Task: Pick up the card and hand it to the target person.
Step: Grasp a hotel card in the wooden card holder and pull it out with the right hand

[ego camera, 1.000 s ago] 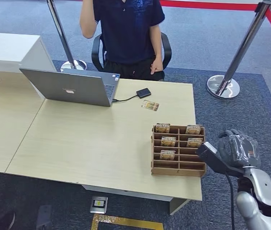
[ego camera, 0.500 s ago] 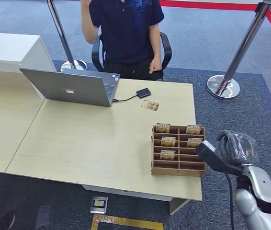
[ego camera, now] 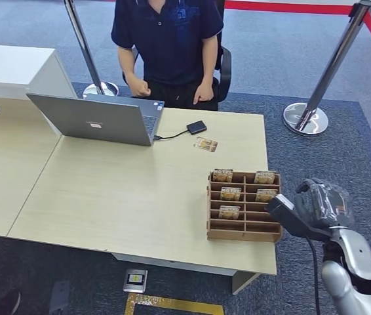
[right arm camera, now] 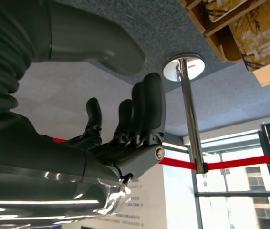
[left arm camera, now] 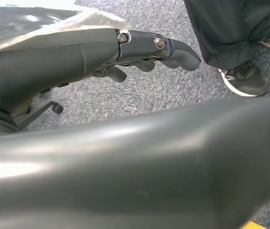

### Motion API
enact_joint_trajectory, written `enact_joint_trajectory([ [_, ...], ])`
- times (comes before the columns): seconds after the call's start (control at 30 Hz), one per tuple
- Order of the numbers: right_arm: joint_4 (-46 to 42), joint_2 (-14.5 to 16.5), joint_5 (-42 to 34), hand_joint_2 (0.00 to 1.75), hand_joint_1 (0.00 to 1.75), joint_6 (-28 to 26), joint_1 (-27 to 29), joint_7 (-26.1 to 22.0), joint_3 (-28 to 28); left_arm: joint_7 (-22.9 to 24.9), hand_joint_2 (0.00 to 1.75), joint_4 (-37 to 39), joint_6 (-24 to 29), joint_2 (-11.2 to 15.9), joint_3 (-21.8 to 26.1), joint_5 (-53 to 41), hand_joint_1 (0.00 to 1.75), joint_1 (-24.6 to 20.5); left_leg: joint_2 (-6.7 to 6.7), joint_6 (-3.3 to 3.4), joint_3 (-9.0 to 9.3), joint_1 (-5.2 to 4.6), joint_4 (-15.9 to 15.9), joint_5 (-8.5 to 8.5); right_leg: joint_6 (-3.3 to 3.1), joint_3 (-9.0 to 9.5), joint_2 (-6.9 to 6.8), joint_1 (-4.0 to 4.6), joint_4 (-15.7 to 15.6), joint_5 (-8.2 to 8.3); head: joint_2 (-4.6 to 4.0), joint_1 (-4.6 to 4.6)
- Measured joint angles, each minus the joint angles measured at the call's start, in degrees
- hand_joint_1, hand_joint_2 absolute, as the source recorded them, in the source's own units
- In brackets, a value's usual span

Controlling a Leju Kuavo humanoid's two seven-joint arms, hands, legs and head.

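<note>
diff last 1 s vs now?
The person lowered the raised arm and leaned in toward the table; that fist now sits by the laptop. The right hand crept slightly toward the card rack, holding nothing. Rack cards and the loose card unchanged.

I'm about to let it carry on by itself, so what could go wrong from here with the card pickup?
1. The right hand hangs beside the wooden card rack, off the table's edge; reaching in could knock the rack.
2. The cards stand in narrow slots, so the fingers may fumble one or grab none.
3. The person sits across the table; the laptop cable and a loose card lie along the handover path.
</note>
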Motion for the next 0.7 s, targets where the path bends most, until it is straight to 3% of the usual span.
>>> enact_joint_trajectory([
  [0.43,0.13,1.63,0.4,1.75,0.99,0.79,-1.18,-0.19,3.45,0.0,0.0,0.0,0.0,0.0,0.35,-0.14,0.0,-0.03,0.0,0.0,0.0,0.0,0.0,0.0,0.0,0.01,0.0,0.0,0.01,0.0,0.0,0.0],
  [0.7,2.45,3.15,0.3,1.75,0.96,0.53,-2.13,-0.19,5.04,0.0,0.0,0.0,0.0,0.0,0.41,-0.8,0.0,-0.04,0.0,0.0,-0.01,0.0,0.0,0.01,0.0,0.01,0.0,0.0,0.01,0.0,0.0,0.0],
])
